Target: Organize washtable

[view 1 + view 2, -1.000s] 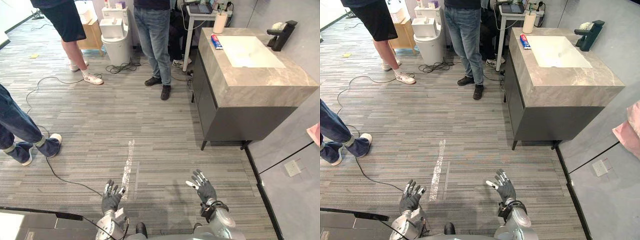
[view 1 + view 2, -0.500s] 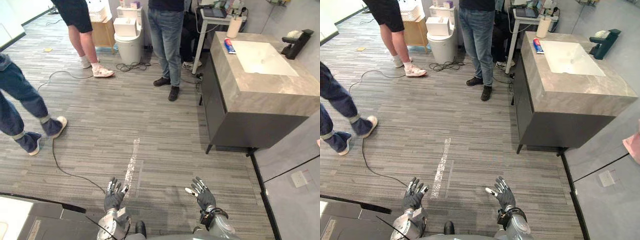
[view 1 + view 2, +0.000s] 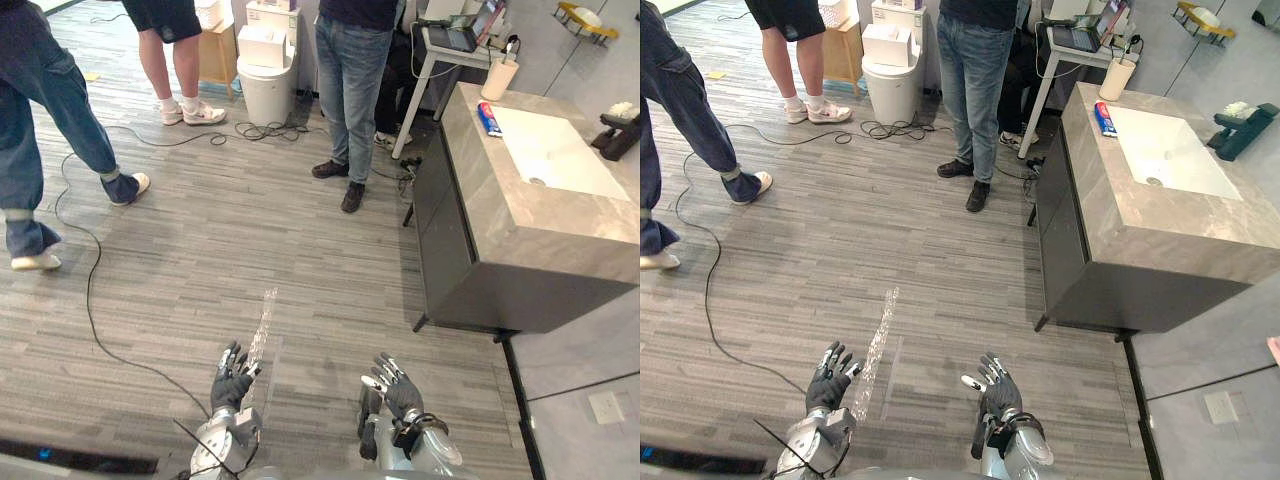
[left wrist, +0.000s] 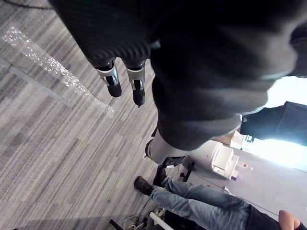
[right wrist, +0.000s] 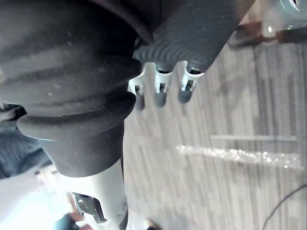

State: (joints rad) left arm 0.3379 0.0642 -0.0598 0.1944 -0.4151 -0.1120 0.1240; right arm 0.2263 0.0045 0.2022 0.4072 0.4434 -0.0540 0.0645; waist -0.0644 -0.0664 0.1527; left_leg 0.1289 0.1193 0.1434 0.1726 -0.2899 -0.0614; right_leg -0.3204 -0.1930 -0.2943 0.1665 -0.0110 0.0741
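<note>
The washtable is a grey stone-topped cabinet at the right, with a white sink set in its top. A red and blue tube lies on the top by the sink's far corner. A beige cup stands at the far end, and a dark tap sits on the wall side. My left hand and right hand hover low over the floor, well short of the cabinet. Both are open with fingers spread and hold nothing.
Three people stand on the grey plank floor: one at far left, one at the back, one in jeans near the cabinet's far end. A white bin, a small desk with a laptop and floor cables lie behind.
The camera has swung, so the whole scene has shifted. The person at the left has stepped further back along the floor. Both hands stay open and low.
</note>
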